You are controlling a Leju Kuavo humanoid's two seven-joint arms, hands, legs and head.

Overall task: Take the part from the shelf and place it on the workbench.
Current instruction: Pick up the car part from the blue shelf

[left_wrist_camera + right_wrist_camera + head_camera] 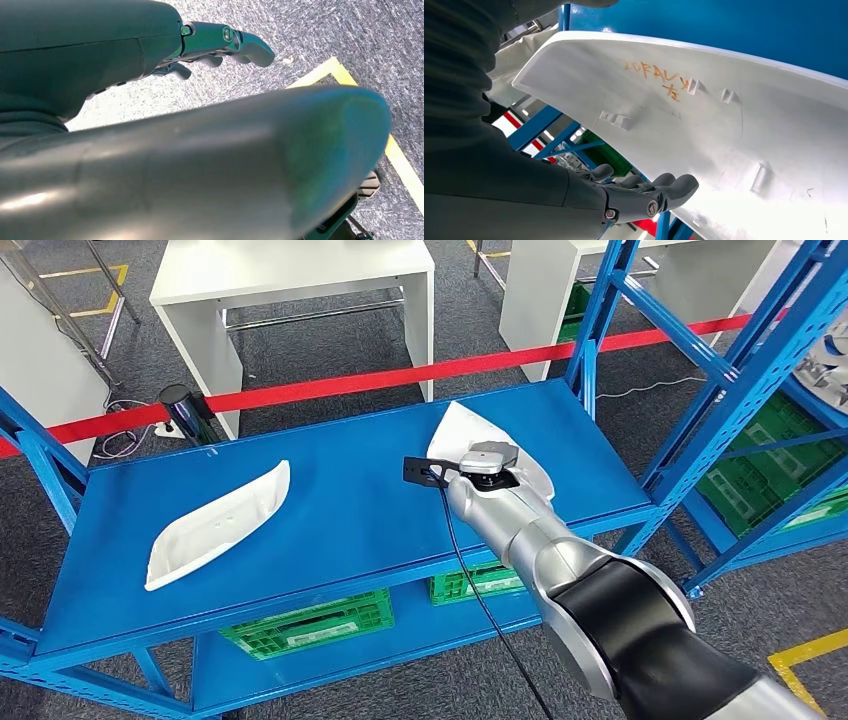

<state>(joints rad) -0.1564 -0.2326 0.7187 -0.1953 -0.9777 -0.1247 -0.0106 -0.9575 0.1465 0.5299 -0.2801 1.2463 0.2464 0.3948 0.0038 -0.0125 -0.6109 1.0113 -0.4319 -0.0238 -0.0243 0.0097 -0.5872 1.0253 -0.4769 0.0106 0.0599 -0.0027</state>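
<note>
Your right hand's fingers (664,187) lie loosely curled and close together along the edge of the white part (734,130); you cannot tell whether they grip it. In the head view that part (470,435) sits right of centre on the blue shelf (350,510), the right hand (487,462) over it, with a second white part (215,525) at left. Your left hand (220,42) hangs over grey carpet (350,35), fingers loosely curled, holding nothing.

The blue metal shelf (330,510) carries two white moulded plastic parts on its top deck: one (215,525) at the left, another (470,445) at the right, well apart.
</note>
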